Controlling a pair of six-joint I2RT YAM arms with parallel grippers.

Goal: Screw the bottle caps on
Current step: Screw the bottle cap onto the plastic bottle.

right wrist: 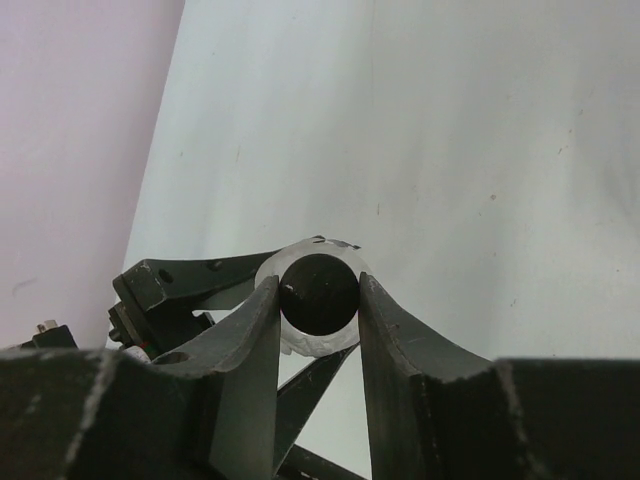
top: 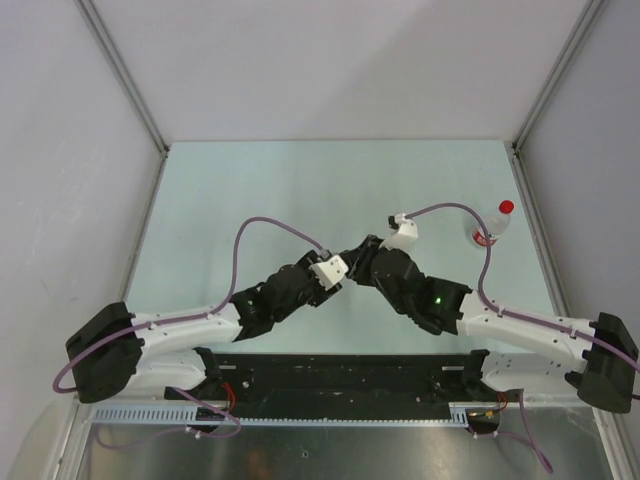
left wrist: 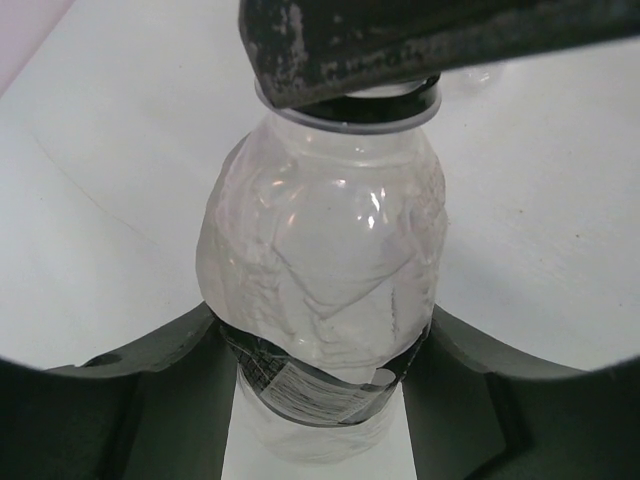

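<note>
Left wrist view shows you the left hand [left wrist: 322,405] clamped round a clear bottle [left wrist: 320,250]; right wrist view adds your right hand [right wrist: 318,300] pinching its black cap [right wrist: 318,292].

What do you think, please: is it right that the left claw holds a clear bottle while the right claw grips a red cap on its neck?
Not quite: the cap in the right claw is black, not red, as the right wrist view shows. The left claw does hold the clear bottle.
</note>
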